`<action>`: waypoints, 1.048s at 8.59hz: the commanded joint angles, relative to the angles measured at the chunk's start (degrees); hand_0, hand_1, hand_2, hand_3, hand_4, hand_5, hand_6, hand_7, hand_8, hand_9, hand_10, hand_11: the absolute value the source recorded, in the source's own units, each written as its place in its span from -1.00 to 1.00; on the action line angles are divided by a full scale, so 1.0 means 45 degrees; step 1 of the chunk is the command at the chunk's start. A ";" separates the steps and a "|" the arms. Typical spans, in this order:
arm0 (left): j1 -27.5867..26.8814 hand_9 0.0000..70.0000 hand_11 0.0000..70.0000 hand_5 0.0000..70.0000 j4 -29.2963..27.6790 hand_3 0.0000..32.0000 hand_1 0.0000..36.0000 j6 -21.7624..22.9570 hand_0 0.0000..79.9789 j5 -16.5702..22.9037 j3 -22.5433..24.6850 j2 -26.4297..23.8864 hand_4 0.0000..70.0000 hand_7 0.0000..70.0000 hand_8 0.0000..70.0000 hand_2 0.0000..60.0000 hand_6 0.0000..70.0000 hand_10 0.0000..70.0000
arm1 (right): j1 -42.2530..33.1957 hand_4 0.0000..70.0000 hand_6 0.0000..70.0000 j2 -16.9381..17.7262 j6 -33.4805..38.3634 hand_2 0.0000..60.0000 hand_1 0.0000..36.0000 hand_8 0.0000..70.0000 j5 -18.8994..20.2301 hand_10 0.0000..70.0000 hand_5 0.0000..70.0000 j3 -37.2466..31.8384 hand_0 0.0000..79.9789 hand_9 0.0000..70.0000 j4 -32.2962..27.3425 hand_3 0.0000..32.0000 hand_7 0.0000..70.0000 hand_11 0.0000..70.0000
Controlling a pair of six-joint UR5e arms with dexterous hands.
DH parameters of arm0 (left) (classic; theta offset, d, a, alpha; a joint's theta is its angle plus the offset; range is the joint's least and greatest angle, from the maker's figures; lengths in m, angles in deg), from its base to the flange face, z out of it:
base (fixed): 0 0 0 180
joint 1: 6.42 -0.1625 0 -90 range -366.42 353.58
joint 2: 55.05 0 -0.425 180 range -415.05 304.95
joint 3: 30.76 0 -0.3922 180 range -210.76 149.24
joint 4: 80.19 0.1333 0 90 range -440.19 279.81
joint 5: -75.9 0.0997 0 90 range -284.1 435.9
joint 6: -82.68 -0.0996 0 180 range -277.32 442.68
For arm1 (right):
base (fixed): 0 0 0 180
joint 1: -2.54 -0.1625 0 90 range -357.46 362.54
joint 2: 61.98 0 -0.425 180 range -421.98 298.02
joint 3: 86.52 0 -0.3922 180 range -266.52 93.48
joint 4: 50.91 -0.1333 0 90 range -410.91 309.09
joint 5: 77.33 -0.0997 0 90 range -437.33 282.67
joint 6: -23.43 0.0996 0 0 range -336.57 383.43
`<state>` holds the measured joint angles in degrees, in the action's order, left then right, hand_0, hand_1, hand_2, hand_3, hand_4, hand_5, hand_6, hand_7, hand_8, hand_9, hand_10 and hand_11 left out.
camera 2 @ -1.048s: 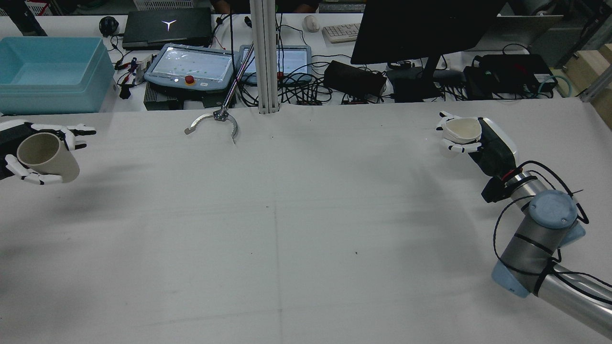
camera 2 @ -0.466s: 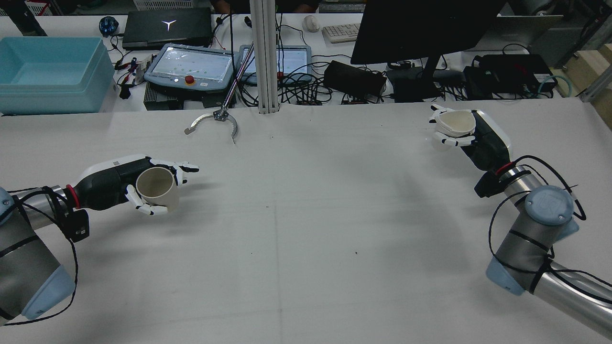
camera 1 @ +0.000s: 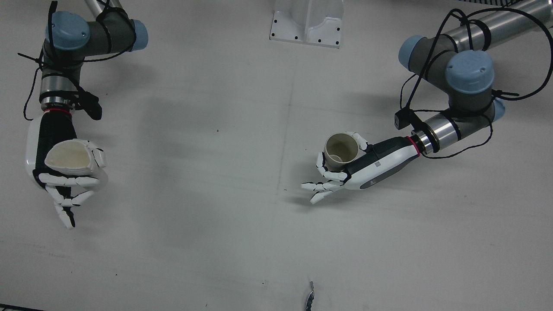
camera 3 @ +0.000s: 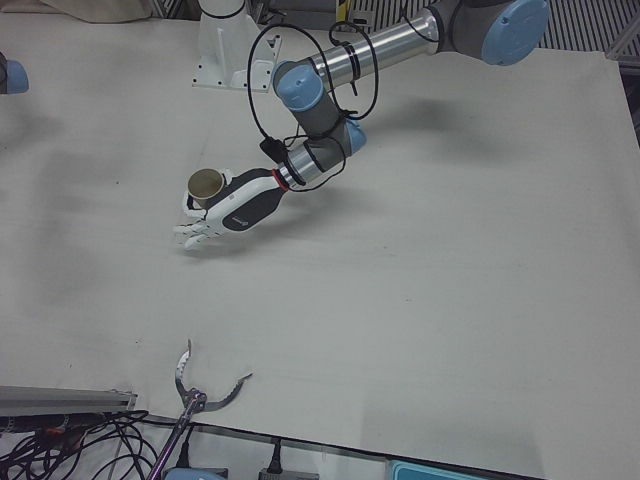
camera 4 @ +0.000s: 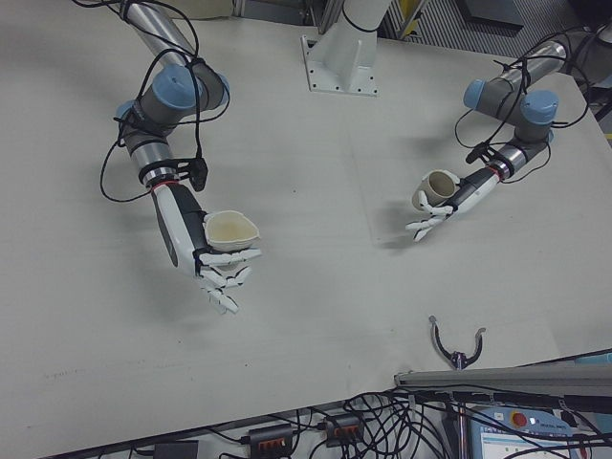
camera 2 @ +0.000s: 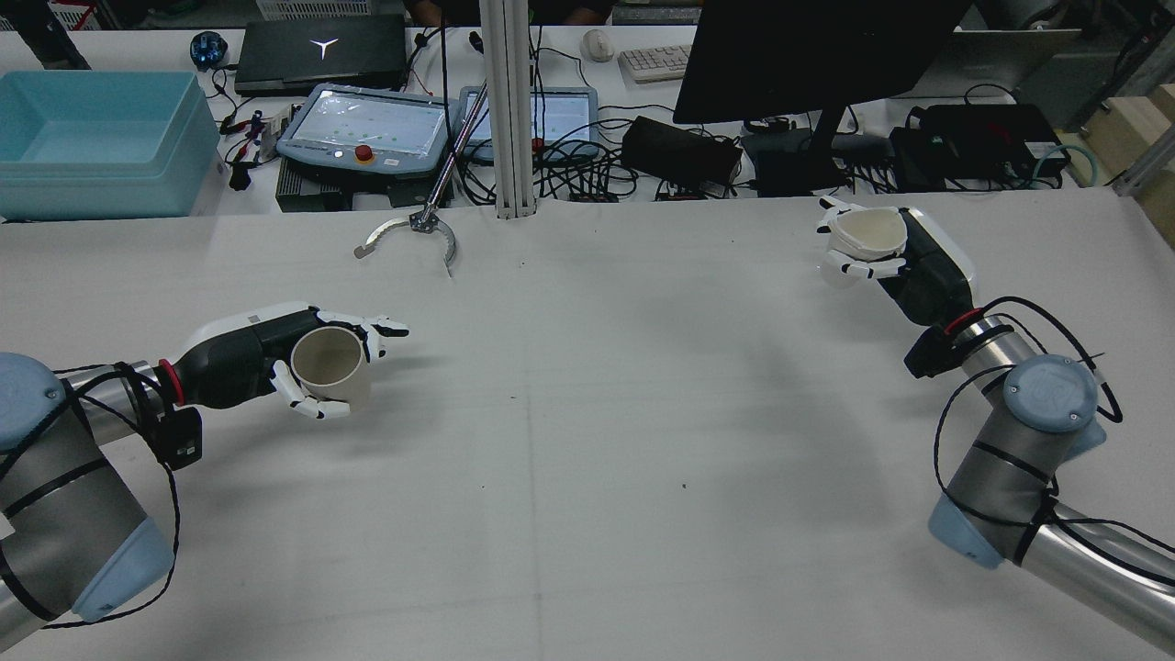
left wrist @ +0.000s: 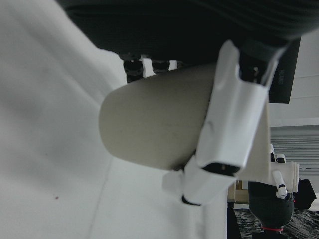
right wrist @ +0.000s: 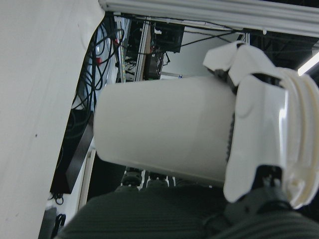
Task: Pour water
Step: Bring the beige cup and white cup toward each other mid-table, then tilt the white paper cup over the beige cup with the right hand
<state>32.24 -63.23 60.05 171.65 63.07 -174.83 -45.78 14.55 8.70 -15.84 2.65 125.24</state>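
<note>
Left hand [camera 2: 275,353] grips beige cup [camera 2: 329,367] above white table [camera 2: 587,477], left of centre. Right hand [camera 2: 904,257] grips white cup [camera 2: 863,237] near far edge. Beyond: monitor [camera 2: 808,55], teal bin [camera 2: 96,138], cables.

White Y-shaped logo on black laptop [camera 2: 323,48], no legible words

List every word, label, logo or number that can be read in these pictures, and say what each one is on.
No word or number is legible.
White Y-shaped logo, not text: on the closed laptop.
Small label on the back of the left hand: too small to read.
Screens of the two teach pendants: blurred.
Keys of the keyboard: too small.
Both cups, the beige cup and the white cup, are plain.
</note>
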 commanded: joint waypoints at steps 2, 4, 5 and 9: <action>-0.1207 -0.95 -0.58 1.00 0.1190 -1.00 1.00 -0.0460 1.00 -0.0146 -0.0244 -0.1879 0.83 -0.57 -0.87 1.00 -0.61 -0.79 | 0.1182 1.00 0.17 -0.1242 -0.0513 0.20 0.45 -0.59 -0.0071 -0.79 -0.67 0.1019 0.53 -0.56 0.1918 -1.00 0.41 -0.65; -0.1246 -0.96 -0.59 1.00 0.1289 -1.00 1.00 -0.0461 1.00 -0.0165 -0.0146 -0.1861 0.84 -0.58 -0.87 1.00 -0.61 -0.79 | 0.1244 0.87 0.09 -0.1284 -0.3334 0.16 0.62 -0.67 -0.0071 -0.82 -0.65 0.2851 0.62 -0.68 0.2553 -1.00 0.29 -0.69; -0.1266 -0.96 -0.59 1.00 0.1289 -1.00 1.00 -0.0461 1.00 -0.0166 -0.0166 -0.1899 0.82 -0.58 -0.87 1.00 -0.62 -0.80 | 0.1495 0.71 0.09 -0.1478 -0.4683 0.12 0.69 -0.65 -0.0071 -0.85 -0.63 0.3788 0.72 -0.67 0.2923 -1.00 0.27 -0.72; -0.1246 -0.96 -0.59 1.00 0.1289 -1.00 1.00 -0.0480 1.00 -0.0166 -0.0205 -0.1958 0.83 -0.59 -0.87 1.00 -0.62 -0.80 | 0.2490 0.95 0.28 -0.1830 -0.9648 0.20 0.86 -0.63 -0.0091 -0.85 -0.59 0.5927 1.00 -0.64 0.4060 -1.00 0.44 -0.72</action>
<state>26.63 -57.43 57.98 170.92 62.30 -183.43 -37.46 7.38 -23.80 -16.16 26.51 141.93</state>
